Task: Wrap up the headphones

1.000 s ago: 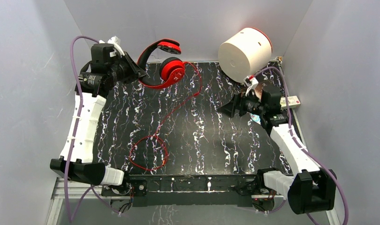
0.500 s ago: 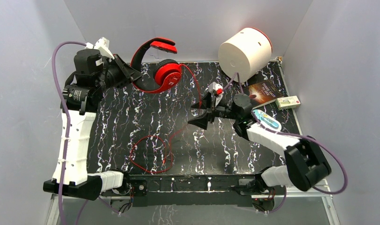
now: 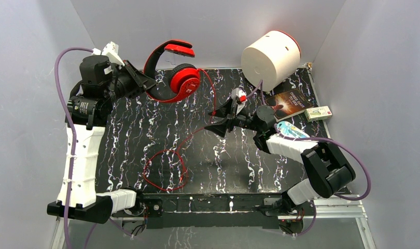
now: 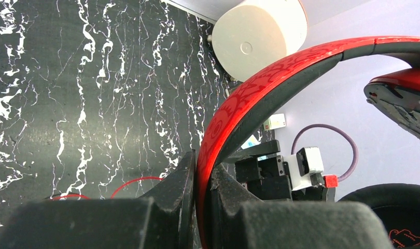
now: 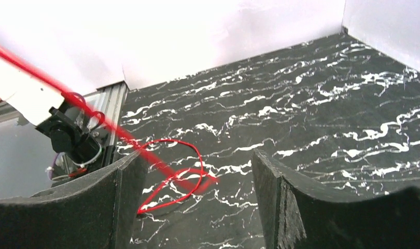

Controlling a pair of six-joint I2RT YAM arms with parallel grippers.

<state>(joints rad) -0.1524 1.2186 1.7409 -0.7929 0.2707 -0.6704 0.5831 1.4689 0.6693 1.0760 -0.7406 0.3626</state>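
The headphones, red with black padding, hang above the tabletop's far left corner. Their cable trails to a loose loop below. The left hand clamps the headband. The right hand is open and holds nothing, with the cable beside one finger.

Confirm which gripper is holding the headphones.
The left gripper: it is shut on the headband of the headphones. The right gripper stands open by the red cable, gripping nothing.
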